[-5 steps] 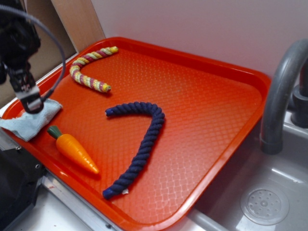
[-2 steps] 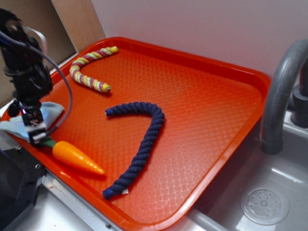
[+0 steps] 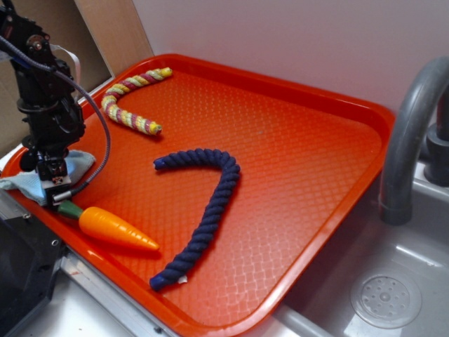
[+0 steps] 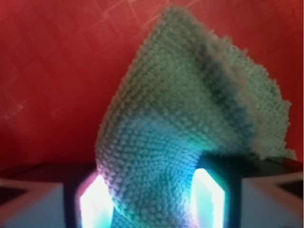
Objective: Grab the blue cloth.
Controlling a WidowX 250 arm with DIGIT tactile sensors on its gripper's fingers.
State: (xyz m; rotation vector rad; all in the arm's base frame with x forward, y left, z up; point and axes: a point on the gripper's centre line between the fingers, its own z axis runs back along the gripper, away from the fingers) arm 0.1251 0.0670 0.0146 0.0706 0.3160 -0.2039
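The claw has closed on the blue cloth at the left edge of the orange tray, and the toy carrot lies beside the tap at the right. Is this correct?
No. The claw is still open around the blue cloth at the left edge of the orange tray, and the toy carrot lies at the left too, right next to the cloth, far from the tap. The exterior view shows this.

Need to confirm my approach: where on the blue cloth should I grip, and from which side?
Grip the bunched ridge of the cloth from straight above. The wrist view shows a fold standing up between the fingers of the end effector, easier to pinch than the flat edge on the tray.
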